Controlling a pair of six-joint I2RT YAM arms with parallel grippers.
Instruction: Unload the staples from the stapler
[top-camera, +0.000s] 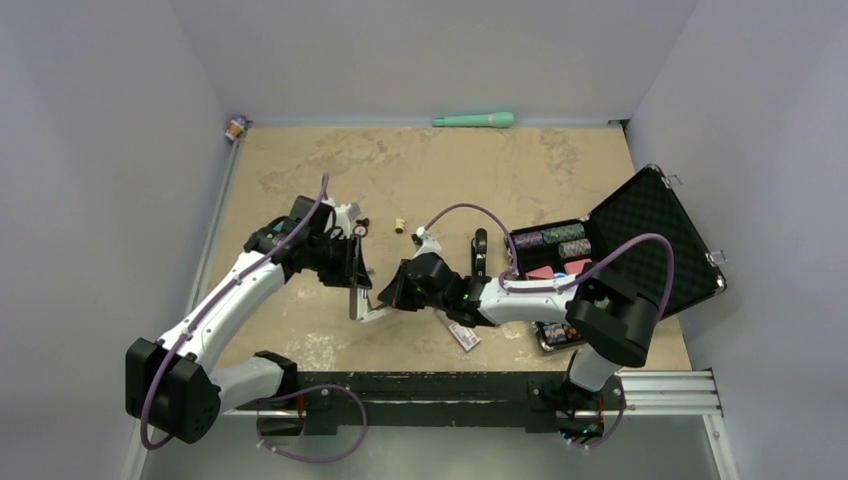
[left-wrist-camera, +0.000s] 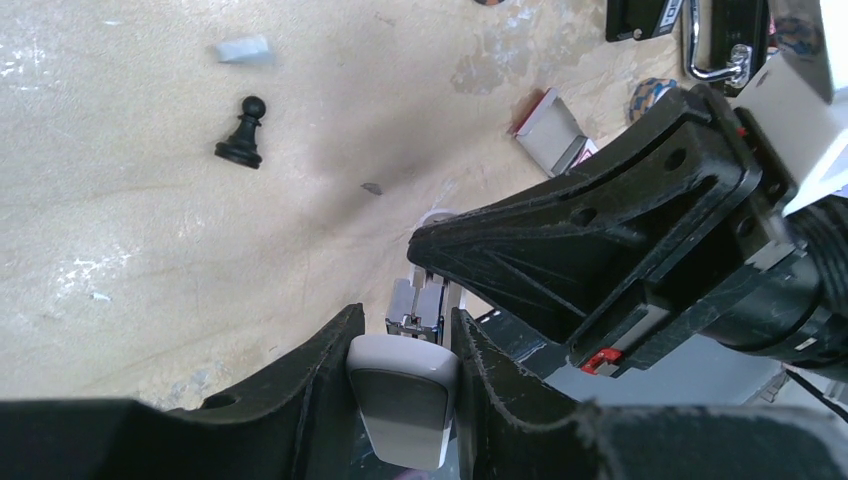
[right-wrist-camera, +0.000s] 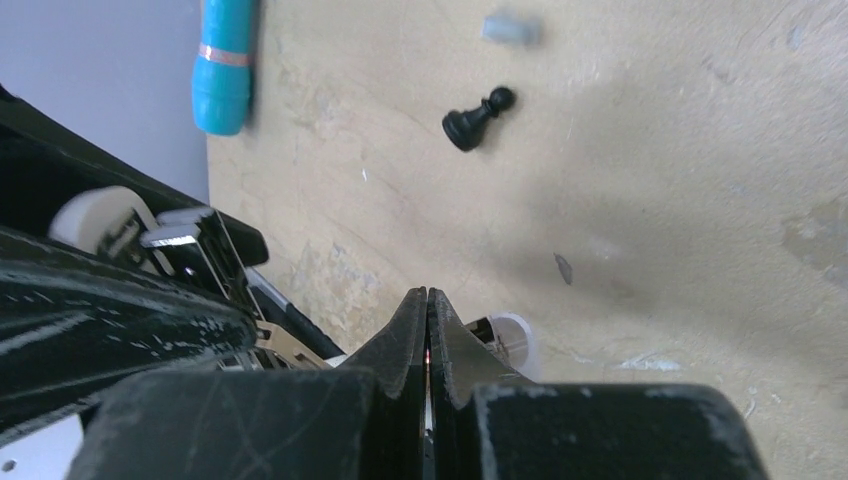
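The stapler (top-camera: 362, 304) is held up open at the table's middle, its arm upright over its base. In the left wrist view its white-rimmed grey end (left-wrist-camera: 400, 400) sits between my left gripper's (left-wrist-camera: 407, 325) fingers, with the silvery metal channel (left-wrist-camera: 416, 305) just beyond. My left gripper (top-camera: 350, 268) is shut on it. My right gripper (top-camera: 392, 294) is close against the stapler from the right. Its fingers (right-wrist-camera: 428, 300) are pressed together. Nothing shows between them. The stapler's metal part (right-wrist-camera: 190, 240) shows to their left.
A black chess pawn (left-wrist-camera: 243, 135) and a small grey piece (left-wrist-camera: 245, 50) lie beyond the grippers. A teal pen (top-camera: 474, 120) lies at the far edge. An open black case of chips (top-camera: 620, 255) stands at the right. A small card box (top-camera: 463, 335) lies near the front.
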